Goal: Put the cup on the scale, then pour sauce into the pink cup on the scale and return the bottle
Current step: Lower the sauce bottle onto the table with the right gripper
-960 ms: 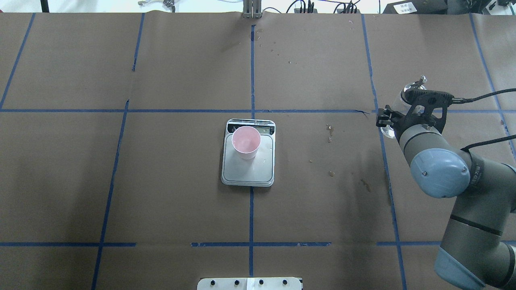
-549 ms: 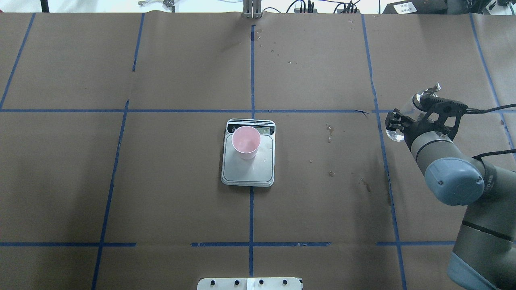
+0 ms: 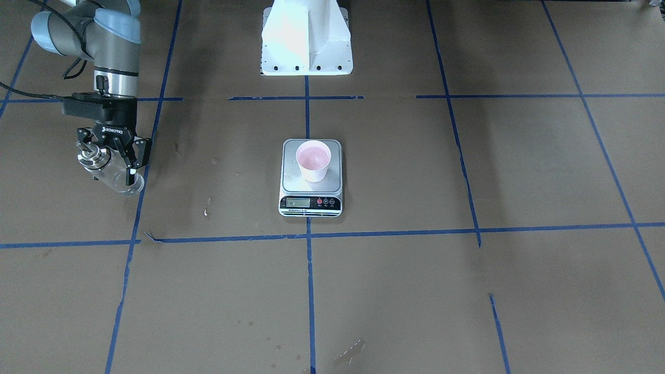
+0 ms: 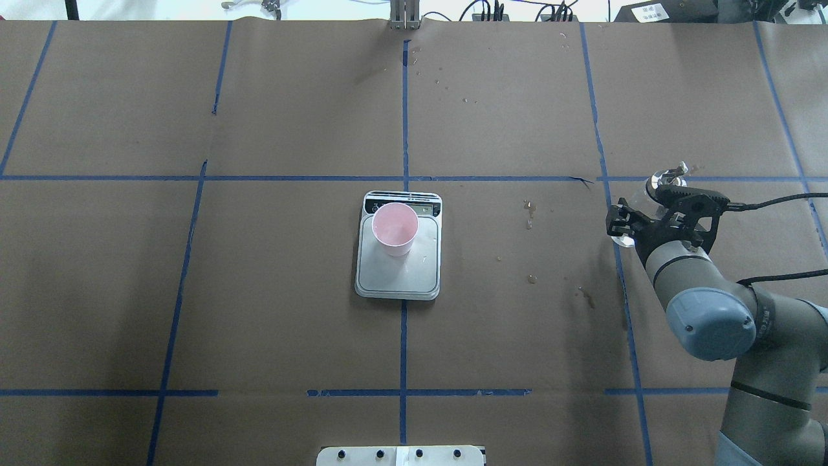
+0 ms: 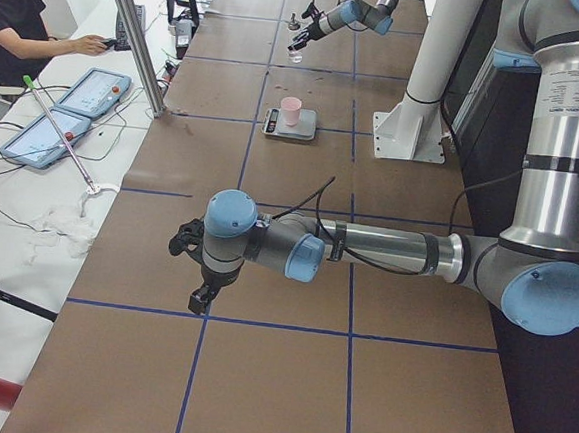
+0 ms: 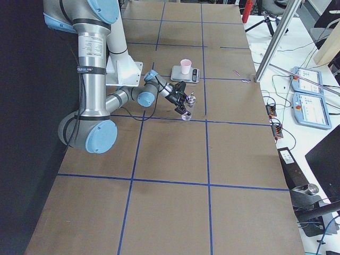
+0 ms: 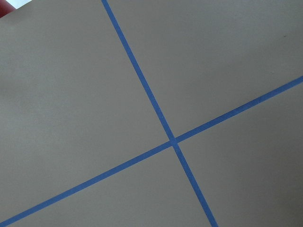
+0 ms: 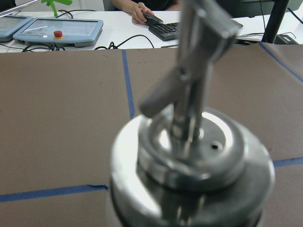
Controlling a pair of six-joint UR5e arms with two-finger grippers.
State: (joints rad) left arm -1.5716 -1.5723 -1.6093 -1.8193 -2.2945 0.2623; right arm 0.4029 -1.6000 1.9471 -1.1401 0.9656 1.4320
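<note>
The pale pink cup [image 4: 394,226] stands upright on the silver scale [image 4: 398,275] at the table's middle; both also show in the front view, the cup [image 3: 313,158] on the scale [image 3: 310,203]. My right gripper [image 4: 631,226] is shut on the clear glass bottle [image 4: 660,188], holding it about upright and low over the table by a blue tape line at the right. The front view shows the gripper [image 3: 111,166] around the bottle [image 3: 123,183]. Its metal collar and spout [image 8: 189,156] fill the right wrist view. The sauce is too clear to make out. My left gripper [image 5: 193,269] shows only in the left side view; I cannot tell its state.
Brown paper with blue tape lines covers the table [image 4: 259,291]. Small stains [image 4: 530,213] lie between the scale and the bottle. The robot's white base [image 3: 306,39] stands behind the scale. An operator [image 5: 14,24] sits at the far side with tablets.
My right gripper has carried the bottle nearer the robot's side of the table and lower. The cup and scale have not moved.
</note>
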